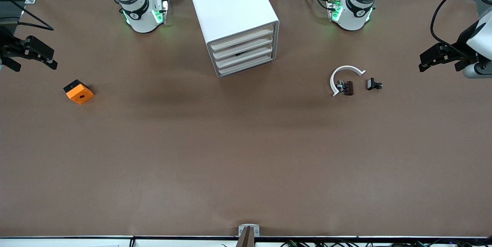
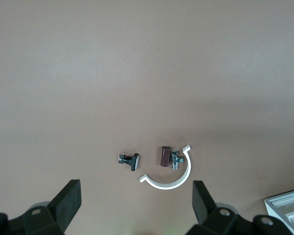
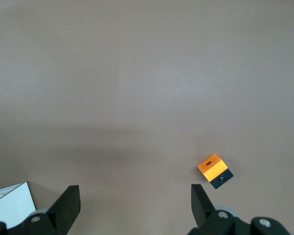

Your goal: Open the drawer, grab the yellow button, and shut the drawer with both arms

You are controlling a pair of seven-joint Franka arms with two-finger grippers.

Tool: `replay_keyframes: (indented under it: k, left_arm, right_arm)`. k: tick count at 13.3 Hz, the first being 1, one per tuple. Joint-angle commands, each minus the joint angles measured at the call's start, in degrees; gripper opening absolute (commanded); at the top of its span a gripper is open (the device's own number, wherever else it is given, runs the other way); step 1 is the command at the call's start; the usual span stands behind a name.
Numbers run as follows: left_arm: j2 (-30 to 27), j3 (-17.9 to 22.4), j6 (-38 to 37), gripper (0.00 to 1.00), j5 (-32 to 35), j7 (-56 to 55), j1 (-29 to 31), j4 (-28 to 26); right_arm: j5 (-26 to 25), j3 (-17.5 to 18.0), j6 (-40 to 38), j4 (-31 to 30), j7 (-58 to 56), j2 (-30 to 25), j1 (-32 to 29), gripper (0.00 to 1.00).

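Note:
A white cabinet point(image 1: 234, 20) with several drawers point(image 1: 243, 52) stands mid-table near the arms' bases, every drawer shut. Its corner shows in the left wrist view point(image 2: 286, 208) and in the right wrist view point(image 3: 10, 203). The button is hidden. My left gripper point(image 1: 438, 60) hangs open and empty over the left arm's end of the table; its own view point(image 2: 136, 200) looks down on small parts. My right gripper point(image 1: 34, 60) hangs open and empty over the right arm's end point(image 3: 135, 203), far above an orange block.
An orange block with a hole point(image 1: 78, 92) point(image 3: 214, 170) lies toward the right arm's end. Toward the left arm's end lie a white curved piece point(image 1: 338, 75) point(image 2: 174, 178), a small brown part point(image 1: 348, 87) point(image 2: 164, 155) and a black clip point(image 1: 373, 84) point(image 2: 129, 160).

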Motion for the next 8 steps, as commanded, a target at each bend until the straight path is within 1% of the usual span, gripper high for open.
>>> replay_keyframes:
  k: [1,4,6,7,8]
  left_arm:
    - [0.6,-0.3,-0.6,1.00,-0.6,0.9,0.5,1.4]
    - [0.7,-0.3,-0.6,1.00,-0.6,0.9,0.4,1.4]
    - [2.2,-0.3,-0.6,1.00,-0.6,0.8,0.5,1.4]
    - [3.8,-0.2,-0.5,1.00,-0.6,0.6,0.5,1.6]
    - [6.6,-0.1,-0.5,1.00,-0.4,0.3,0.5,3.8]
  right_arm:
    - [-1.1,-0.2,-0.4,1.2,-0.3,0.5,0.5,1.00]
    - [-1.0,-0.2,-0.4,1.2,-0.3,0.5,0.5,1.00]
    - [-1.0,-0.1,-0.4,1.2,-0.3,0.5,0.5,1.00]
    - [-0.9,-0.1,-0.4,1.2,-0.3,0.5,0.6,1.00]
    - [-0.8,-0.1,-0.6,1.2,-0.3,0.5,0.6,1.00]
